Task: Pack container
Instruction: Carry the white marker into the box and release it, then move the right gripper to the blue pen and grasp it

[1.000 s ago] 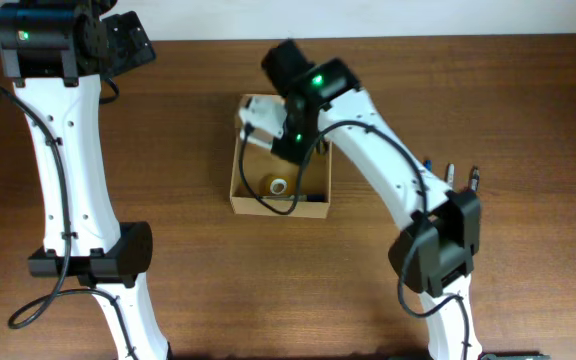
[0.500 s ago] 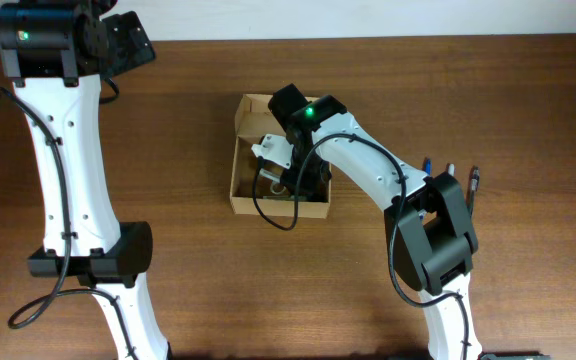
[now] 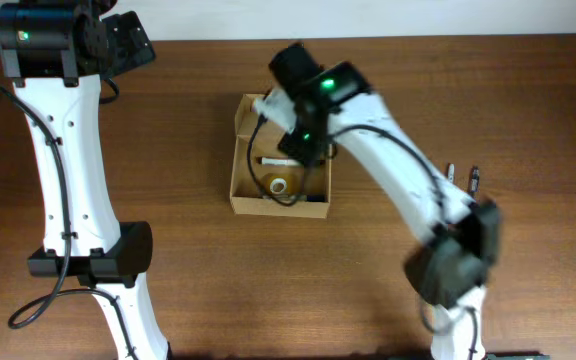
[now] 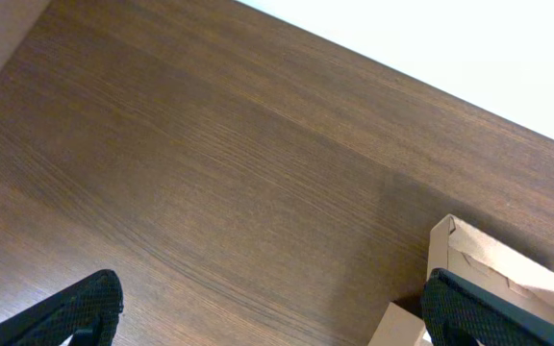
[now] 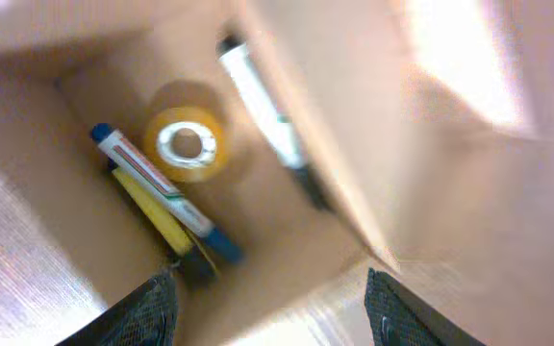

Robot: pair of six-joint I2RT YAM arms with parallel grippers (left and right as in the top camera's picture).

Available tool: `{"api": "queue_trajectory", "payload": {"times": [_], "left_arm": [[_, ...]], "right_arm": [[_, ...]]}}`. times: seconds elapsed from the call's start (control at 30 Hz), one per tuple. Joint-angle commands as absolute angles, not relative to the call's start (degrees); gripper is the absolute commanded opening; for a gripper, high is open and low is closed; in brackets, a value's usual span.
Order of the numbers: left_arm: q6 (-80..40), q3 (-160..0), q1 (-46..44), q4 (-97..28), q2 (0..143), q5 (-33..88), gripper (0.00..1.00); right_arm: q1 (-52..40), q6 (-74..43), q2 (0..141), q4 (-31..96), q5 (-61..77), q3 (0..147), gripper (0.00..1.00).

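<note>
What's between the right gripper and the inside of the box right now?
Nothing visible. The right gripper hangs open above the container, whose top is uncovered; the right wrist view looks straight down to its floor. Only contents lie there: a tape roll and markers near the walls.

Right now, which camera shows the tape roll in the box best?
The right wrist camera: it looks straight into the box and shows the tape roll whole, beside the pens. The overhead camera shows it only as a small yellow spot. The left wrist camera catches just a box corner, no tape.
</note>
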State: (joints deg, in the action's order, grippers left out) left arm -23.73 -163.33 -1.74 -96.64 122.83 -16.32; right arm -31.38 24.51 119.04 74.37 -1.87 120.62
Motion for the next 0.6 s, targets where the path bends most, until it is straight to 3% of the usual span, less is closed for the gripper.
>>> {"api": "queue_trajectory", "payload": {"times": [0.0, 0.27, 0.47, 0.57], "left_arm": [[-23.2, -163.1, -1.4, -96.7, 123.1, -16.3, 1.00], [-23.2, -163.1, -1.4, -96.7, 123.1, -16.3, 1.00], [-23.2, -163.1, -1.4, -96.7, 123.1, -16.3, 1.00], [-23.2, -163.1, -1.4, -96.7, 123.1, -16.3, 1.00]], "right_arm": [[-28.0, 20.5, 105.8, 74.8, -7.7, 122.6, 0.63], [-10.3, 8.0, 91.3, 67.1, -6.8, 108.6, 0.63], [1.2, -9.8, 93.1, 68.2, -4.0, 89.8, 0.63], [2.8, -11.4, 94.6, 65.8, -1.4, 82.5, 0.64]]}}
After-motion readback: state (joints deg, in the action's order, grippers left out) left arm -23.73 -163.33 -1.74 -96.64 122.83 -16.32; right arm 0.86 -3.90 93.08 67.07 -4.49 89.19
